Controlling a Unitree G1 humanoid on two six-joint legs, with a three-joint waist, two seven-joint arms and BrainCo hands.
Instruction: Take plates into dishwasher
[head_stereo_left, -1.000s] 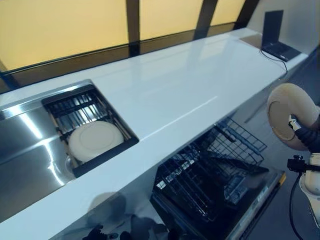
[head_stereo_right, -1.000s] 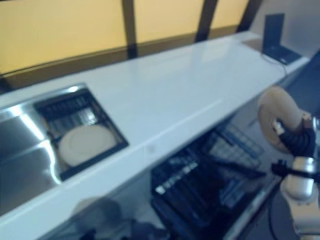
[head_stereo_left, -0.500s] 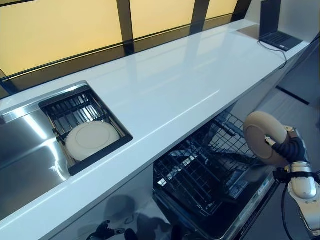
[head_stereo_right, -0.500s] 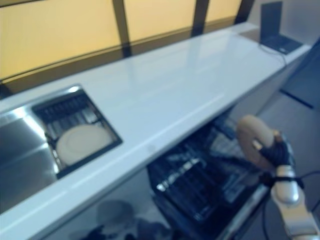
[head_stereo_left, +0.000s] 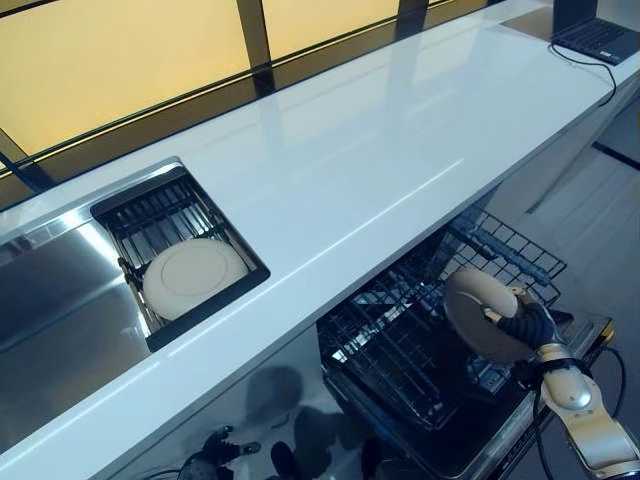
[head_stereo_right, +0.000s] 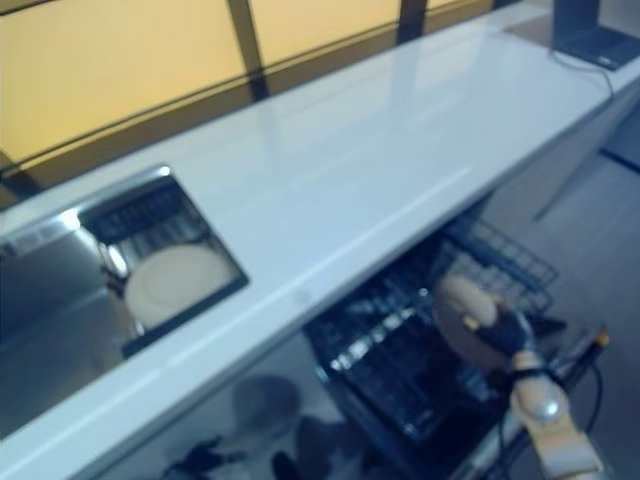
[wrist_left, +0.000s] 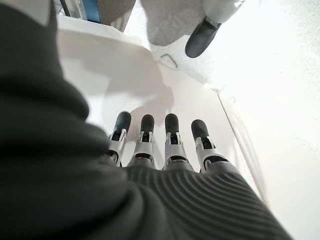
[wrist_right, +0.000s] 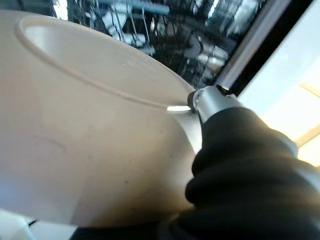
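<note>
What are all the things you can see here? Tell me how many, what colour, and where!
plates: 2, cream; one held on edge over the dishwasher rack, one lying in the sink tray
dishwasher rack: 1, black wire, pulled out below the counter
sink tray: 1, black, set in the sink at the counter's left
sink: 1, shiny steel, left end of the counter
counter: 1, white, running across the view
laptop: 1, dark, far right end of the counter
window panels: yellow with dark bars, behind the counter
right hand: 1, dark cover, clamped on the held plate's rim
left hand: 1, silver fingers with dark tips held straight, seen in the left wrist view
</note>
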